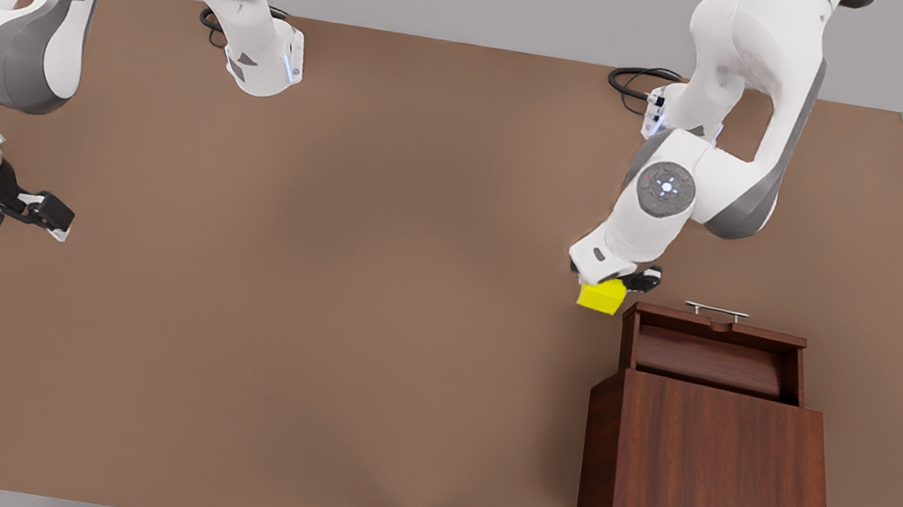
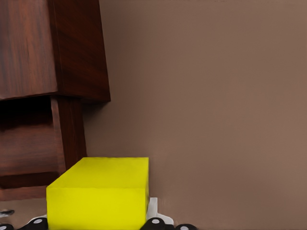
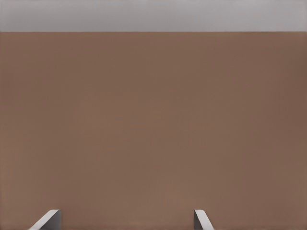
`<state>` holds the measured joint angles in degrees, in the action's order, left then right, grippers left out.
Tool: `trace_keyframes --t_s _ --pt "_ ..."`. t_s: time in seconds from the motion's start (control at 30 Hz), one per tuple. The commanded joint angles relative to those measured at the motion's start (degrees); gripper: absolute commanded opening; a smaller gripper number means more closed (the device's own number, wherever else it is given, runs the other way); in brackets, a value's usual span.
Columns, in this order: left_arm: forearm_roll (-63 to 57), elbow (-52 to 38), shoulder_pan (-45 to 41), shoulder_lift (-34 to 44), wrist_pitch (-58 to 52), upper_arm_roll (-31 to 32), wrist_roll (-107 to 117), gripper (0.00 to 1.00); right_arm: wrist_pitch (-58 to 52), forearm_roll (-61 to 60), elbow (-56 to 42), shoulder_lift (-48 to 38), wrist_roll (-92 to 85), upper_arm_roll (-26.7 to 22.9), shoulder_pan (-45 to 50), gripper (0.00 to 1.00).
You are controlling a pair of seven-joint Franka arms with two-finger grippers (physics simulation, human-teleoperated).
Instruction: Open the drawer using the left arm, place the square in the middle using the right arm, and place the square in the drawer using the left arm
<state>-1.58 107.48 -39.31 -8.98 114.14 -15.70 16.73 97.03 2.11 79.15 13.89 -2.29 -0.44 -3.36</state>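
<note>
1. Even, soft, bright light falls over the whole worktop [image 1: 311, 312], with no glare.
2. Shadows are faint and diffuse; the open drawer [image 1: 712, 355] is dark inside.
3. The yellow square [image 2: 98, 194] looks saturated and evenly lit up close.

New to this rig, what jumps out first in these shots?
The bright yellow square stands out, held in the left claw just off the corner of the open drawer, at the front view's right. That drawer is pulled out of the dark wooden cabinet, silver handle facing the arm. The right claw waits open over the bare table at the front view's left edge.
</note>
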Motion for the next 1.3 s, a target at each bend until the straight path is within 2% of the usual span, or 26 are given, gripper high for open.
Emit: trace_keyframes --t_s 0.0,0.13,0.3,0.57,0.63,0.83,0.97,1.0,1.03,1.07,1.1,1.17,1.27 --pt "3.7 0.0 -0.4 0.0 -0.1 -1.0 -0.1 0.66 0.0 0.0 0.0 0.0 0.0 0.0 0.0 1.0" --pt "3.9 0.3 -0.3 -0.4 -0.1 -9.5 -8.0 0.66 0.9 0.0 0.0 0.0 0.0 0.0 0.0 1.0" --pt "6.9 0.2 -0.1 -3.0 1.5 -16.9 -18.6 0.66 1.0 0.8 -0.1 0.4 -0.7 0.0 0.4 1.0" --pt "10.5 0.2 1.6 -7.9 4.9 -19.3 -22.6 0.68 1.3 -0.1 -0.9 1.5 0.0 0.4 0.5 1.0" --pt "10.5 0.3 1.8 -8.4 4.5 -19.3 -22.7 1.0 1.3 0.0 -1.3 1.9 0.0 0.3 0.4 1.0" --pt "11.3 -0.3 1.6 -8.8 3.9 -19.3 -22.4 1.0 1.2 0.0 -1.3 1.8 -0.5 0.3 0.3 1.0" --pt "11.2 -10.5 1.6 -8.3 -6.4 -19.3 -22.2 1.0 1.1 0.1 -1.3 1.8 -0.5 0.2 0.3 1.0" --pt "9.9 -11.6 2.1 -5.9 -6.9 -18.0 -22.1 1.0 1.2 0.1 -1.3 1.8 -0.5 0.2 0.4 1.0" --pt "8.7 -13.0 11.8 -3.9 -7.9 -7.5 -21.9 1.0 1.2 0.1 -1.3 1.8 -0.5 0.2 0.3 1.0" --pt "1.4 -16.9 24.7 -3.1 -12.8 6.6 -21.7 1.0 1.2 0.2 -1.3 1.8 -0.5 0.2 0.4 1.0" --pt "-0.4 -18.1 29.7 -2.1 -14.4 11.8 -21.7 1.0 1.2 0.1 -1.3 1.9 -0.4 0.2 0.5 1.0" --pt "-4.2 -18.1 33.0 1.8 -16.1 15.5 -21.8 1.0 1.2 0.0 -1.3 1.9 -0.4 0.3 0.4 1.0" --pt "-4.6 -17.6 33.0 2.4 -15.6 15.6 -21.7 1.0 1.3 0.1 -1.3 1.8 -0.4 0.2 0.4 1.0"
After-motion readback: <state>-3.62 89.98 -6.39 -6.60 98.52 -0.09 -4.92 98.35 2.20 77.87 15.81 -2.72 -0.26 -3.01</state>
